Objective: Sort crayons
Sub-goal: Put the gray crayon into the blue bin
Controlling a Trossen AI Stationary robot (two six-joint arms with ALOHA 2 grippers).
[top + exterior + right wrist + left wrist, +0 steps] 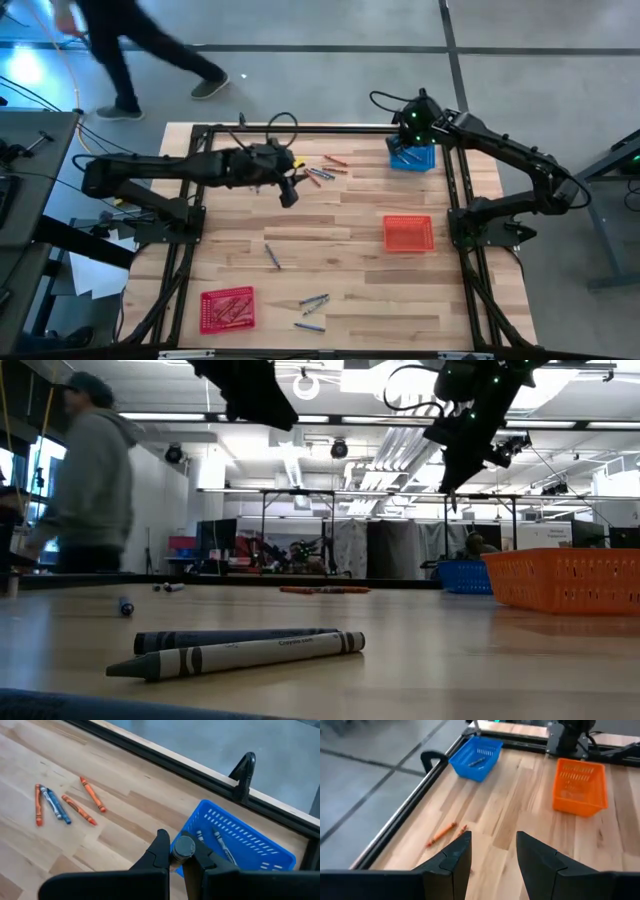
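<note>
A: What lies nearest in the low view?
B: A blue crayon, cut off by the bottom edge.
A: The left gripper (492, 851)?
B: Jaws apart, empty, above orange crayons (441, 834).
A: And the right gripper (177, 851)?
B: Clamped on a crayon end (184, 847), over the blue basket (240, 837) at the far edge.

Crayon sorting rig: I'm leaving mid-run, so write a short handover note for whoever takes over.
Right gripper: shut on a grey-blue crayon, above the blue basket, which already holds some.
Left gripper: open, empty, over the loose crayons near the table's far edge.
Red basket at the front left holds red crayons; orange basket looks empty.
Left: drop the held crayon, then sort the far cluster, a single crayon mid-table and the front group.
</note>
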